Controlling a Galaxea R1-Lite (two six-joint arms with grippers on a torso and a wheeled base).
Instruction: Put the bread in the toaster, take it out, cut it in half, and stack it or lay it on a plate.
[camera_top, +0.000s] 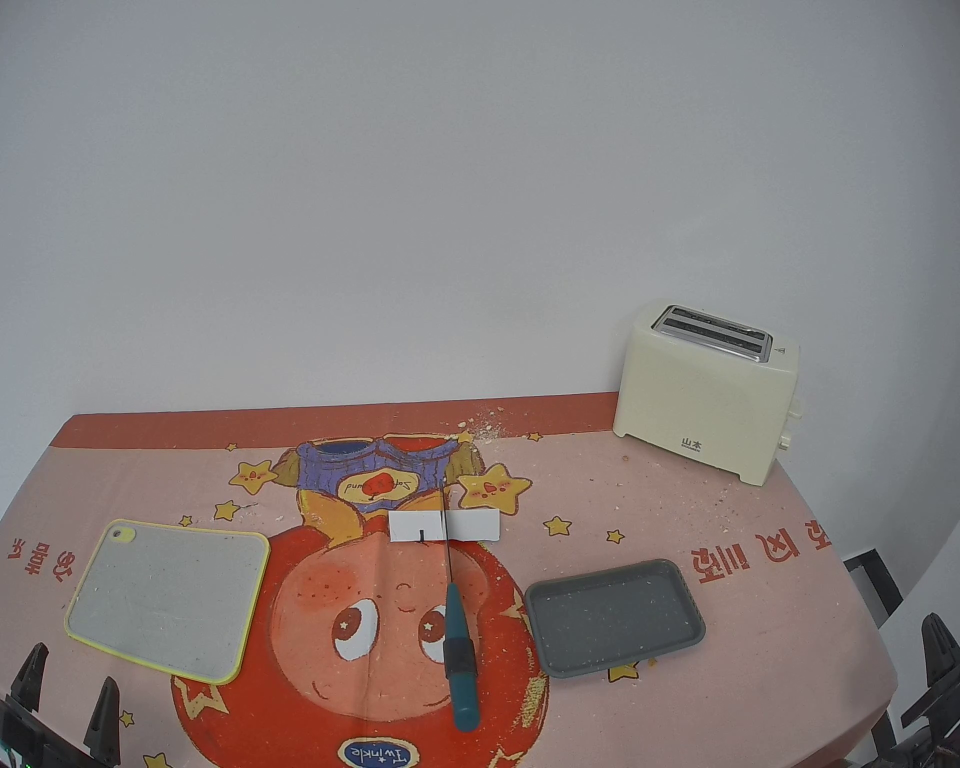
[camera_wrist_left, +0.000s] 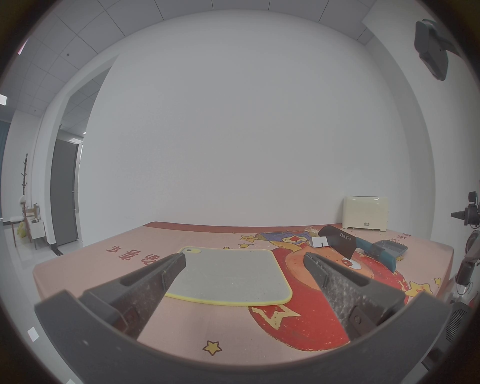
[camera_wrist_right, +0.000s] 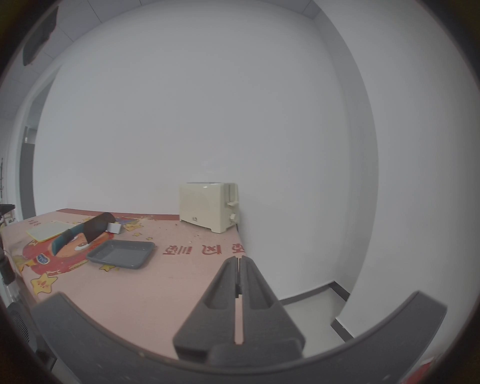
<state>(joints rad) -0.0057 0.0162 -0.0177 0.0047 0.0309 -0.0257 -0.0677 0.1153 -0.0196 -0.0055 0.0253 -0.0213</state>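
Observation:
A cream toaster (camera_top: 705, 395) (camera_wrist_left: 365, 213) (camera_wrist_right: 207, 206) stands at the back right of the table, nothing sticking out of its two top slots. A bare grey rectangular plate (camera_top: 613, 615) (camera_wrist_right: 120, 252) lies in front of it. A teal-handled knife (camera_top: 460, 660) (camera_wrist_left: 350, 242) (camera_wrist_right: 85, 231) stands on edge at mid-table, its blade in a white holder (camera_top: 470, 525). A grey cutting board with a yellow rim (camera_top: 165, 600) (camera_wrist_left: 230, 275) lies bare at the left. My left gripper (camera_top: 67, 700) (camera_wrist_left: 244, 260) hovers open near the front left corner. Off the table's right edge, my right gripper (camera_top: 940, 645) (camera_wrist_right: 239, 262) is shut on nothing.
Crumbs (camera_top: 485, 430) are scattered near the table's back edge and in front of the toaster. A white wall stands close behind the table. The printed tablecloth (camera_top: 400, 600) is bare between the board, knife and plate.

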